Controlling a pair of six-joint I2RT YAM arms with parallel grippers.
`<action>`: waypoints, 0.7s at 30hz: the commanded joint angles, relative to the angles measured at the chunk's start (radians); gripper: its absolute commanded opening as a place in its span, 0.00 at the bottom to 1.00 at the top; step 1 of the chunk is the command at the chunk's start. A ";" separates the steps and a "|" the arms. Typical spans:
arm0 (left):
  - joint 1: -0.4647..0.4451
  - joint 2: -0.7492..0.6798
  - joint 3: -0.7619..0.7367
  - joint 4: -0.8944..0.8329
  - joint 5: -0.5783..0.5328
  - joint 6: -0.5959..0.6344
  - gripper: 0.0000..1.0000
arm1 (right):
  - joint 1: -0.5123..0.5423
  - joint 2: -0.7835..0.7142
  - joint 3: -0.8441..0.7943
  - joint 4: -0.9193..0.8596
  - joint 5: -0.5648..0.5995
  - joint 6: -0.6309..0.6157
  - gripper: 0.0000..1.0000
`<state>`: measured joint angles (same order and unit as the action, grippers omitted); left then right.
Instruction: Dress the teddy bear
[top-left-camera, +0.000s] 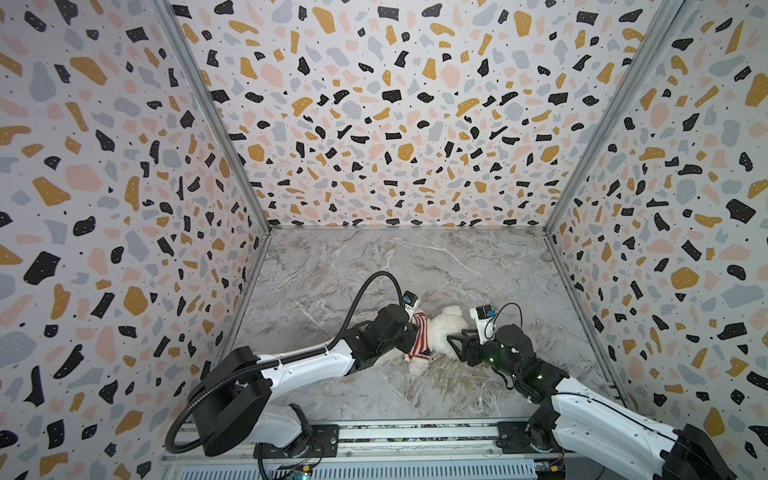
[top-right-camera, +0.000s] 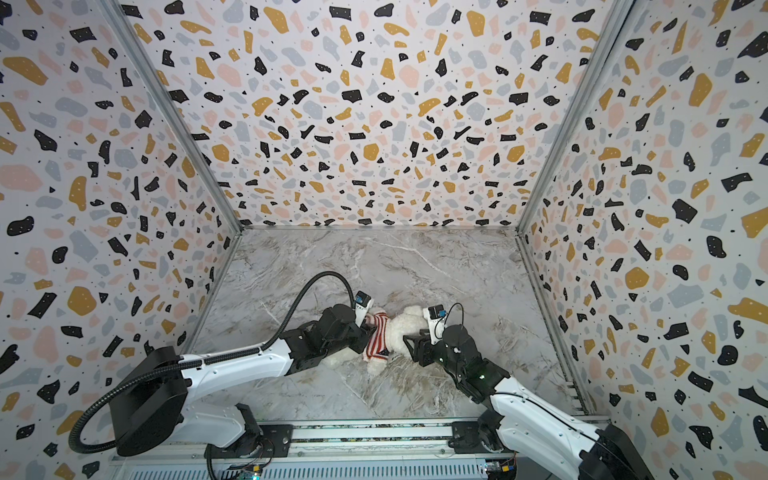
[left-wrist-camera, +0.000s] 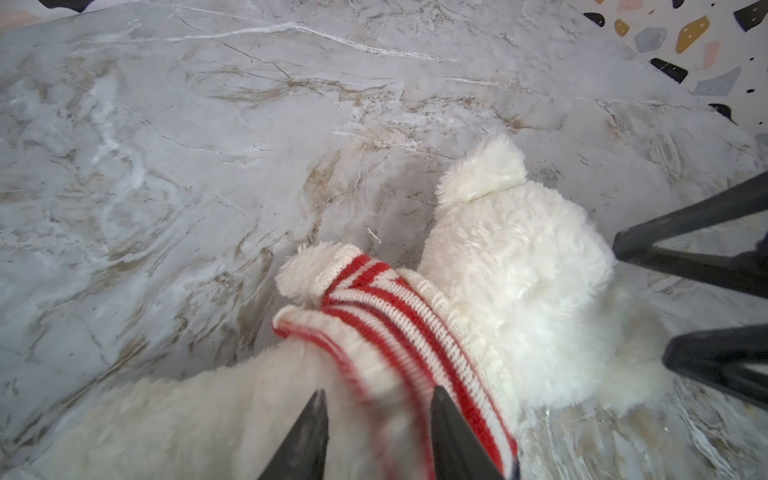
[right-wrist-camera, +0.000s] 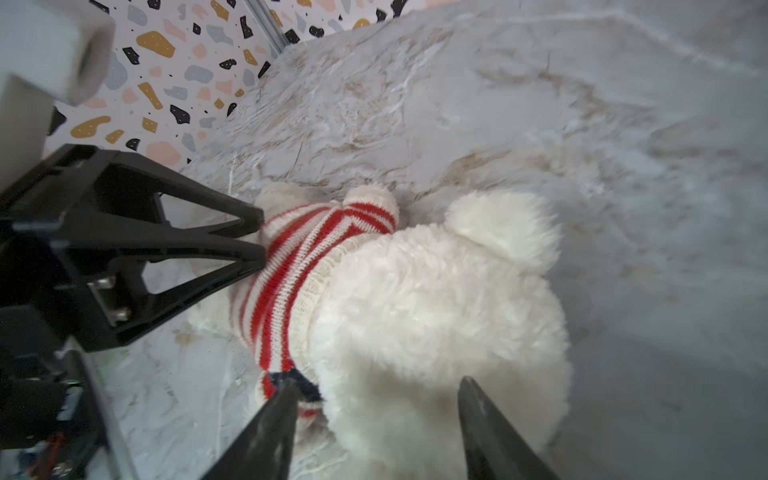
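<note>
Terrazzo-patterned walls (top-left-camera: 374, 104) close in three sides of your workspace, and the table (top-left-camera: 415, 266) has a grey marbled top. The teddy bear (top-left-camera: 442, 328) (top-right-camera: 401, 328) lies around the middle of the table, about midway between the left and right edges and slightly nearer the front edge. Its head points toward the right edge and its legs toward the front-left. It wears a red-and-cream striped sweater (top-left-camera: 419, 336) over its torso, with the ribbed collar up against the neck. In the left wrist view one white paw (left-wrist-camera: 299, 266) pokes out of a sleeve. A dark blue patch (right-wrist-camera: 295, 380) sits on the sweater on the side toward the front edge.

Your left gripper (top-left-camera: 409, 332) (left-wrist-camera: 378, 399) comes in from the left edge and meets the bear at its lower body. Its jaws are partly open and closing around the sweater's hem, and the knit looks pulled up between the two fingertips. That stretch of fabric is blurred in the left wrist view.

Your right gripper (top-left-camera: 453, 338) (right-wrist-camera: 378, 382) reaches in from the right edge, right at the bear's head. Its jaws stand well apart and clamp nothing, with the fluffy head in front of the gap. From the left wrist view you cannot tell whether its fingertips touch the fur.
</note>
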<state>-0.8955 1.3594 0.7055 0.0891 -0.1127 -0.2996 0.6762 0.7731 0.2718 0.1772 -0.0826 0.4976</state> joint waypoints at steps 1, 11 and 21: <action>0.020 -0.033 -0.022 -0.004 0.063 -0.056 0.40 | -0.046 -0.045 0.001 -0.092 0.018 -0.001 0.78; 0.060 0.033 -0.008 0.084 0.160 -0.183 0.34 | -0.161 0.104 0.069 0.008 -0.145 -0.113 0.87; 0.070 0.060 -0.102 0.206 0.283 -0.217 0.22 | -0.165 0.196 0.072 0.117 -0.226 -0.114 0.89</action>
<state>-0.8246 1.4242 0.6449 0.2241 0.0834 -0.4957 0.5159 0.9623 0.3199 0.2401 -0.2741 0.3912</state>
